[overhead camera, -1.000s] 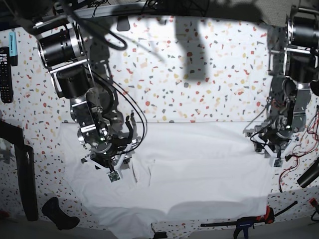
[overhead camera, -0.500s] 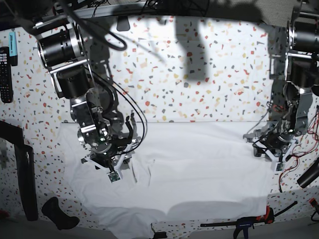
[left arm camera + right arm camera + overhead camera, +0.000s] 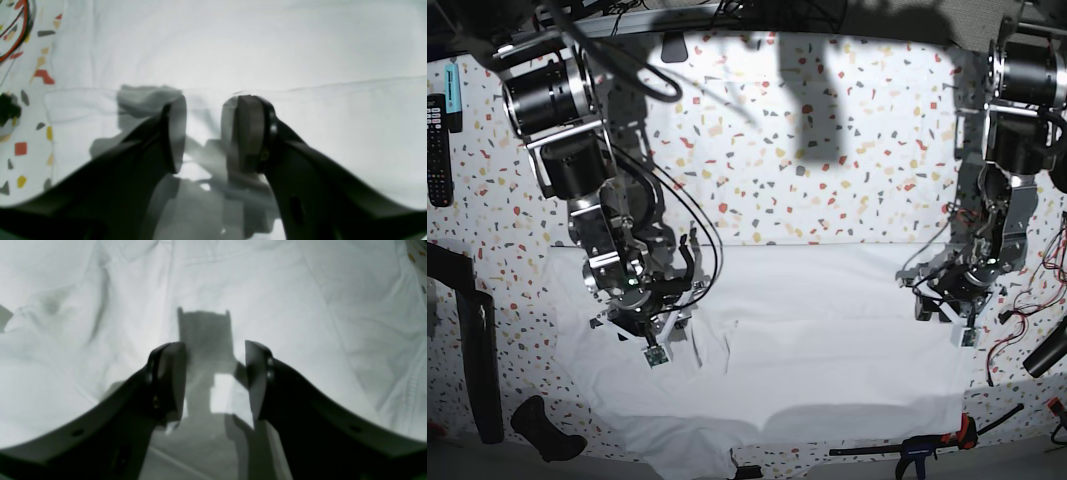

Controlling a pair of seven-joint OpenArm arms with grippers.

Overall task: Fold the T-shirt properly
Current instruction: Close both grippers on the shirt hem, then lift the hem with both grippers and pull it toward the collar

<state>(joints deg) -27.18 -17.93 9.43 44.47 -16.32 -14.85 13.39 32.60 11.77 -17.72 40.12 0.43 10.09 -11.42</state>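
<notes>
A white tabletop (image 3: 827,190) flecked with coloured terrazzo chips lies under me, and the T-shirt (image 3: 817,340) is spread flat across its near half.

My left gripper (image 3: 205,133) has its jaws parted to a middling gap, with nothing between them; only white cloth shows in the gap, and I cannot tell whether the tips touch it. A hem or fold line of the T-shirt runs across just beyond my fingertips (image 3: 245,130). To the left in that wrist view the cloth ends and speckled table shows, with red and black wires (image 3: 16,33) in the far corner.

My right gripper (image 3: 215,376) also stands parted, a little wider, empty, over wrinkled cloth with a seam running away from me and my own shadow falling between the fingers.

In the base view my left gripper (image 3: 955,310) sits over the shirt's right edge, my right gripper (image 3: 649,325) over its left part, well apart. Beyond the cloth, a remote (image 3: 437,150) lies at the far left and a clamp (image 3: 927,447) along the near edge.
</notes>
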